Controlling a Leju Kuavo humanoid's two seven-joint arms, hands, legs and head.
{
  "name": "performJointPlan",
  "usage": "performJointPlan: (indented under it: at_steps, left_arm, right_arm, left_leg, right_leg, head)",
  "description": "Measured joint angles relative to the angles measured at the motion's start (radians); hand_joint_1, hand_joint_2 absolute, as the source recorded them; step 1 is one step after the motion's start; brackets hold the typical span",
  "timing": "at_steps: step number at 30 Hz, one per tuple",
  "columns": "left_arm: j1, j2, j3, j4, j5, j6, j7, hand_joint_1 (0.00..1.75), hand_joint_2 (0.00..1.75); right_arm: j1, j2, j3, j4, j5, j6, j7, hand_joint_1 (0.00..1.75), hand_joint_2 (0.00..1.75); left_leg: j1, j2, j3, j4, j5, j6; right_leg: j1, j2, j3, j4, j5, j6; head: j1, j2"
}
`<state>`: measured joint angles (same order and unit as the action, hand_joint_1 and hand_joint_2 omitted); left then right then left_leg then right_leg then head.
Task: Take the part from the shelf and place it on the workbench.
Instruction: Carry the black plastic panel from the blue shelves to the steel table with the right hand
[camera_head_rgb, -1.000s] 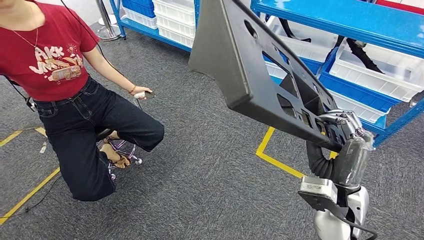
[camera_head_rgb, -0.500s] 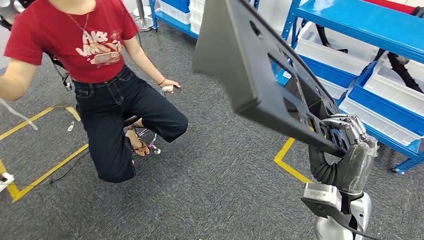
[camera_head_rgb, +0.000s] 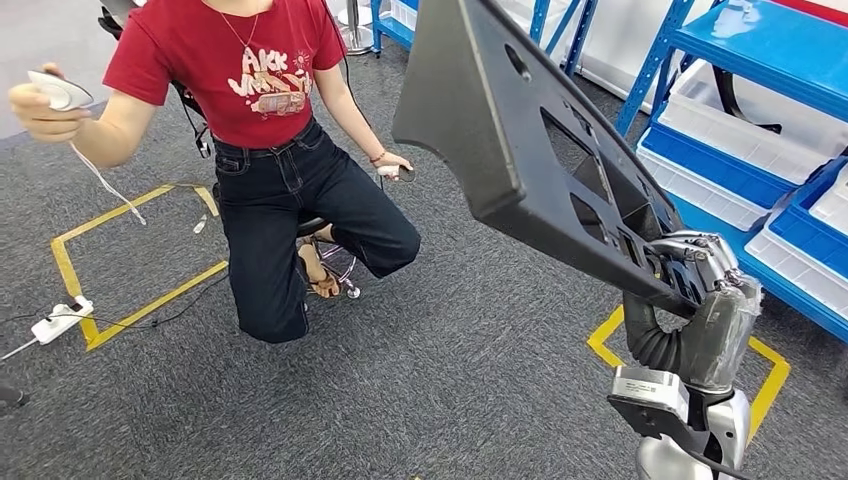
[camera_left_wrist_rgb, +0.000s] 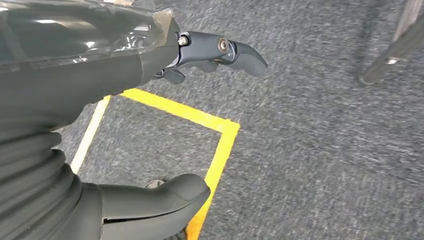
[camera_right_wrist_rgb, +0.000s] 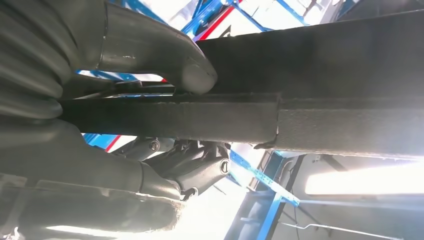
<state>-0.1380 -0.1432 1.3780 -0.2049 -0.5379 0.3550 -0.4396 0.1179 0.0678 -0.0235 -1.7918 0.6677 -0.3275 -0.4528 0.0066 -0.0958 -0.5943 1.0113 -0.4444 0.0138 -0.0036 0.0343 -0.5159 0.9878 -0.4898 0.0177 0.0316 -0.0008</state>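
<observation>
A large dark grey plastic panel (camera_head_rgb: 505, 130) with several cut-outs is held up in the air, tilted, reaching from the picture's top down to my right hand (camera_head_rgb: 690, 270). That hand grips the panel's lower edge. In the right wrist view the thumb (camera_right_wrist_rgb: 165, 55) presses on one face of the panel (camera_right_wrist_rgb: 320, 120) and the darker fingers (camera_right_wrist_rgb: 192, 167) close on the other. My left hand (camera_left_wrist_rgb: 150, 125) hangs over grey carpet with its thumb (camera_left_wrist_rgb: 155, 200) and fingers (camera_left_wrist_rgb: 225, 50) apart and nothing between them.
A person (camera_head_rgb: 270, 130) in a red shirt sits on a low wheeled stool ahead to the left, holding a small device in each hand. Blue shelving (camera_head_rgb: 760, 60) with white bins stands at the right. Yellow floor tape (camera_head_rgb: 70, 270), a power strip (camera_head_rgb: 60, 320) and cables lie nearby.
The whole view has swung left: the person and the shelving have shifted right in the picture and a taped square with a power strip has come in. The panel stays in my right hand.
</observation>
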Motion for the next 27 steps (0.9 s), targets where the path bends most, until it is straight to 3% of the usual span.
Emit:
performJointPlan:
  at_steps: [1,3,5,6,7,8,10,12,14,16,17,19,21,22,23,25,27]
  left_arm:
    - [0.000,-0.001,0.000,0.000,0.001,0.001,0.001,0.00,1.75]
    - [-0.001,-0.001,0.000,0.000,0.002,0.003,0.001,0.00,1.75]
    - [-0.001,-0.002,0.000,0.000,0.002,0.005,0.001,0.00,1.75]
    - [0.000,-0.002,0.000,0.000,0.003,0.006,0.001,0.00,1.75]
    - [0.000,-0.002,0.000,0.000,0.003,0.007,0.001,0.00,1.75]
    - [0.000,-0.002,0.000,0.000,0.004,0.007,0.001,0.00,1.75]
    - [-0.001,-0.001,0.000,0.000,0.004,0.007,0.001,0.00,1.75]
    - [-0.003,-0.002,0.000,0.000,0.004,0.007,0.001,0.00,1.75]
    - [-0.003,-0.002,0.000,0.000,0.004,0.006,0.000,0.00,1.75]
    - [-0.003,-0.001,0.000,0.000,0.004,0.006,-0.001,0.00,1.75]
    - [-0.003,0.000,0.000,0.000,0.004,0.006,-0.002,0.00,1.75]
    - [-0.004,0.002,-0.002,-0.001,0.004,0.006,-0.003,0.00,1.75]
    - [-0.004,0.002,-0.004,-0.001,0.004,0.005,-0.003,0.00,1.75]
    - [-0.003,0.003,-0.006,-0.001,0.003,0.004,-0.003,0.00,1.75]
    - [-0.003,0.003,-0.007,-0.001,0.003,0.004,-0.003,0.00,1.75]
    - [-0.003,0.003,-0.010,-0.001,0.002,0.004,-0.002,0.00,1.75]
    - [-0.003,0.003,-0.014,-0.001,0.002,0.004,-0.003,0.00,1.75]
  right_arm:
    - [0.000,0.003,0.000,-0.001,0.000,0.003,0.000,1.73,1.75]
    - [0.000,0.007,-0.001,-0.003,0.001,0.008,0.000,1.73,1.75]
    - [0.001,0.010,-0.001,-0.003,0.003,0.012,0.000,1.73,1.75]
    - [0.001,0.012,-0.001,-0.003,0.005,0.013,0.000,1.73,1.75]
    - [0.001,0.013,-0.001,-0.003,0.006,0.014,0.000,1.73,1.75]
    - [0.001,0.015,-0.001,-0.003,0.008,0.014,0.000,1.73,1.75]
    - [0.001,0.018,-0.002,-0.004,0.010,0.014,0.000,1.73,1.75]
    - [0.001,0.020,-0.002,-0.007,0.012,0.014,0.001,1.73,1.75]
    - [0.001,0.022,-0.002,-0.015,0.014,0.015,0.001,1.73,1.75]
    - [0.002,0.025,-0.002,-0.023,0.015,0.016,0.002,1.73,1.75]
    - [0.004,0.026,-0.003,-0.027,0.014,0.017,0.003,1.73,1.75]
    - [0.013,0.026,-0.004,-0.032,0.014,0.017,0.003,1.73,1.75]
    - [0.024,0.026,-0.006,-0.034,0.014,0.017,0.003,1.73,1.75]
    - [0.027,0.027,-0.008,-0.034,0.014,0.017,0.003,1.73,1.75]
    - [0.029,0.027,-0.009,-0.035,0.014,0.017,0.003,1.73,1.75]
    - [0.031,0.027,-0.009,-0.038,0.014,0.017,0.003,1.73,1.75]
    - [0.034,0.027,-0.010,-0.043,0.014,0.017,0.003,1.73,1.75]
  left_leg:
    - [0.000,0.019,-0.010,0.017,-0.013,-0.004]
    - [-0.001,0.065,-0.054,0.112,-0.071,-0.010]
    - [0.003,0.079,-0.120,0.247,-0.131,-0.017]
    - [0.006,0.081,-0.139,0.285,-0.139,-0.021]
    - [0.010,0.085,-0.139,0.286,-0.128,-0.024]
    - [0.013,0.093,-0.118,0.245,-0.102,-0.027]
    - [0.018,0.137,-0.038,0.101,-0.042,-0.032]
    - [0.015,0.163,0.009,0.016,-0.018,-0.025]
    - [0.007,0.144,0.008,0.009,-0.016,-0.010]
    - [0.006,0.125,0.006,0.004,-0.009,0.005]
    - [0.007,0.116,0.007,0.001,-0.005,0.012]
    - [0.008,0.096,0.004,0.000,-0.001,0.021]
    - [0.007,0.072,0.001,0.000,0.001,0.024]
    - [0.006,0.059,0.000,0.000,0.001,0.024]
    - [0.006,0.046,0.001,0.000,0.002,0.023]
    - [0.006,0.023,0.003,0.001,0.004,0.019]
    - [0.003,0.004,0.000,0.002,0.006,0.009]
  right_leg:
    - [-0.004,-0.010,0.001,-0.003,0.004,-0.009]
    - [-0.008,-0.031,0.002,-0.008,0.007,-0.022]
    - [-0.006,-0.055,0.000,-0.008,0.006,-0.027]
    - [-0.005,-0.067,-0.001,-0.007,0.006,-0.027]
    - [-0.005,-0.078,-0.001,-0.007,0.005,-0.026]
    - [-0.006,-0.089,0.000,-0.006,0.004,-0.025]
    - [-0.003,-0.107,0.002,-0.001,-0.003,-0.015]
    - [0.004,-0.124,0.001,0.005,-0.013,-0.003]
    - [0.005,-0.142,0.006,0.005,-0.016,0.008]
    - [0.000,-0.130,0.003,0.022,-0.029,0.017]
    - [-0.002,-0.108,-0.013,0.055,-0.047,0.018]
    - [-0.006,-0.057,-0.075,0.182,-0.103,0.011]
    - [-0.006,-0.041,-0.136,0.300,-0.139,0.012]
    - [-0.007,-0.039,-0.144,0.310,-0.135,0.018]
    - [-0.008,-0.037,-0.130,0.275,-0.114,0.025]
    - [-0.013,-0.009,-0.064,0.130,-0.054,0.039]
    - [-0.013,0.020,-0.021,0.031,-0.017,0.035]
  head:
    - [-0.001,0.000]
    - [-0.003,0.000]
    - [-0.004,0.000]
    - [-0.004,0.000]
    - [-0.004,0.000]
    - [-0.004,0.000]
    - [-0.004,0.000]
    - [-0.002,0.000]
    - [0.001,0.000]
    - [0.001,0.000]
    - [0.002,0.000]
    - [0.003,0.000]
    - [0.003,0.000]
    - [0.003,0.000]
    - [0.003,0.000]
    - [0.003,0.000]
    - [0.002,0.000]
